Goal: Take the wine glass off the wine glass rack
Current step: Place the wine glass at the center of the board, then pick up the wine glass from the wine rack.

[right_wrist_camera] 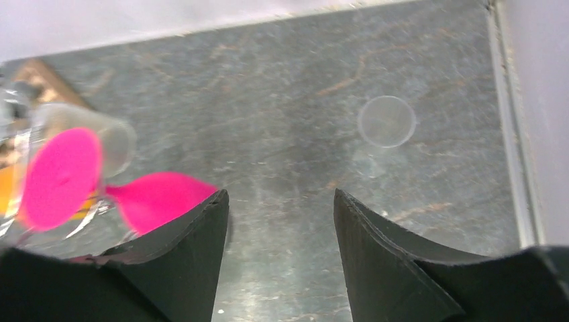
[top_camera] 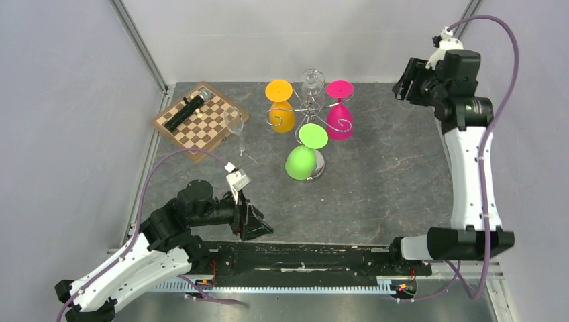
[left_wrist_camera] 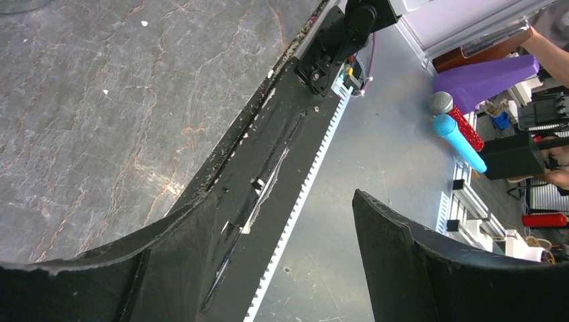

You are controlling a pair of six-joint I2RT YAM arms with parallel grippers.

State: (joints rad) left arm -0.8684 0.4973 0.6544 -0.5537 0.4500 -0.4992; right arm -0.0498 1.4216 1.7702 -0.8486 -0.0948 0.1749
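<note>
The chrome wire wine glass rack (top_camera: 314, 111) stands at the back middle of the table. Upside down on its arms hang an orange glass (top_camera: 281, 107), a clear glass (top_camera: 310, 83), a pink glass (top_camera: 339, 111) and a green glass (top_camera: 303, 153). Another clear wine glass (top_camera: 235, 124) stands upright on the table left of the rack. My left gripper (top_camera: 260, 227) is open and empty low at the front edge, and its own view (left_wrist_camera: 285, 201) shows the black rail. My right gripper (top_camera: 401, 80) is open and empty, raised at the back right. The pink glass (right_wrist_camera: 67, 178) lies left of it (right_wrist_camera: 280, 194).
A wooden chessboard (top_camera: 208, 127) with a black stick-shaped object (top_camera: 184, 112) on it lies at the back left. Grey walls close in the left, back and right. A clear glass stands on the stone tabletop (top_camera: 389, 168) at the right.
</note>
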